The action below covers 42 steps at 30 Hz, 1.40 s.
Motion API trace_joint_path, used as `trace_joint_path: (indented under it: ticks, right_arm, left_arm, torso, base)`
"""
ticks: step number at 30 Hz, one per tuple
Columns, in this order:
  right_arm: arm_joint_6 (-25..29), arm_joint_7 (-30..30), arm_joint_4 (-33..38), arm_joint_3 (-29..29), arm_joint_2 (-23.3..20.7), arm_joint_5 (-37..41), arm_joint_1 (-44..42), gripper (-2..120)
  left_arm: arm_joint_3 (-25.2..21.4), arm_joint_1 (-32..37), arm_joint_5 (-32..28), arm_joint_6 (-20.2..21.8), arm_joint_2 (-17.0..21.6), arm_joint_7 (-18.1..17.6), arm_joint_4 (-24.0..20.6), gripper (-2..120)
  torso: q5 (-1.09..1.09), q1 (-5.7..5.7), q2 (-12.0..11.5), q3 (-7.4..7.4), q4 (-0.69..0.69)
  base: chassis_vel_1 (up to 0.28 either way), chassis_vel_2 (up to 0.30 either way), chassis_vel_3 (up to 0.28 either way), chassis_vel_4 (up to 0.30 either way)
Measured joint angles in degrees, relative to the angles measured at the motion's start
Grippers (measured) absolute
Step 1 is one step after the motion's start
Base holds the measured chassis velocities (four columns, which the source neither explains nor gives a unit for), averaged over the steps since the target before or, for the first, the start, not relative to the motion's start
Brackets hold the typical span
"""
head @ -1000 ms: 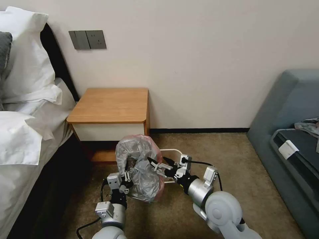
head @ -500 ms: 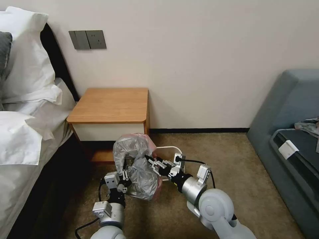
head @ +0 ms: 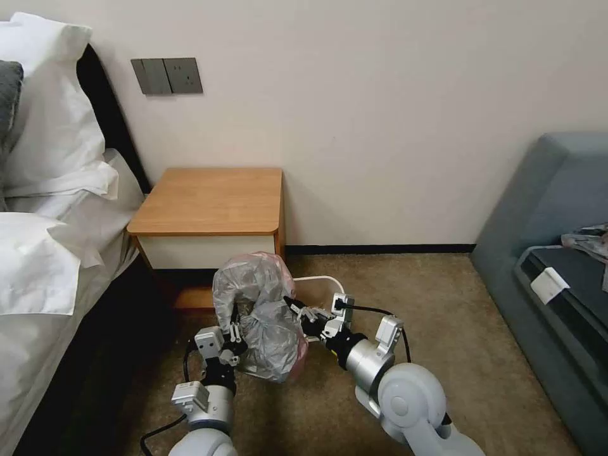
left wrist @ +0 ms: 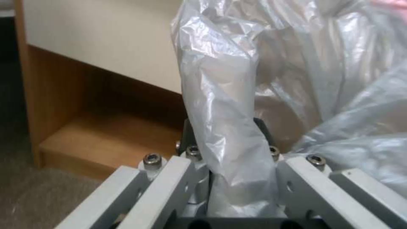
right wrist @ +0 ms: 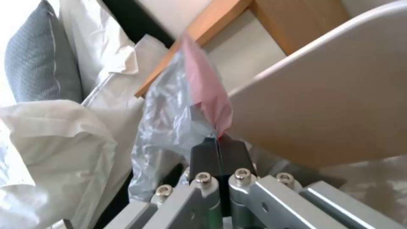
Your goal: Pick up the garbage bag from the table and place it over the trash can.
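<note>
The garbage bag, crinkly grey plastic with a pink rim, hangs bunched between my two grippers just above the carpet in front of the table. My left gripper is shut on a grey fold of the bag, which runs up between its fingers. My right gripper is shut on the pink rim, its black pads pressed together. The cream trash can is held up in the bag by my left gripper, mostly covered; its wall is close beside the right gripper.
A bed with white pillows lies along the left. A grey sofa stands at the right. The wall with a switch panel is behind the table. Open carpet lies between the trash can and the sofa.
The left gripper has carried the bag a little to the left and towards the table. The right arm has come in closer behind it.
</note>
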Motion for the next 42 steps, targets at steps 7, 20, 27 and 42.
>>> trace_joint_path:
  ticks: [7, 20, 27, 42]
  right_arm:
    - [0.0, 1.0, 2.5, 1.5, -0.3, 0.3, 0.0, 0]
    - [-0.2, 4.2, 4.7, 5.5, -2.0, 4.4, 3.3, 0]
    - [-0.8, 8.4, 5.5, 6.5, -2.8, 7.5, 4.1, 0]
    - [-3.1, 14.1, 4.6, 7.8, -6.1, 13.6, 8.5, 0]
  left_arm:
    - [-0.4, 0.2, -2.0, 0.7, -0.1, -1.3, -1.2, 7]
    - [-0.6, -0.1, -2.1, 1.5, 0.2, -1.3, -1.3, 7]
    - [-1.1, -0.2, -3.5, 1.9, 0.3, -1.3, -1.3, 7]
    - [-1.9, 0.1, -5.4, 2.6, 0.5, 0.8, -2.3, 7]
  torso:
    - [0.00, 0.00, 0.0, 0.00, 0.00]
    - [0.00, 0.00, 0.0, 0.00, 0.00]
    - [0.00, 0.00, 0.0, 0.01, 0.00]
    - [0.00, 0.00, 0.0, 0.01, 0.00]
  base:
    - [0.000, 0.000, 0.000, 0.000]
    - [0.000, 0.000, 0.000, 0.000]
    - [0.000, 0.000, 0.000, 0.000]
    - [0.000, 0.000, 0.000, 0.000]
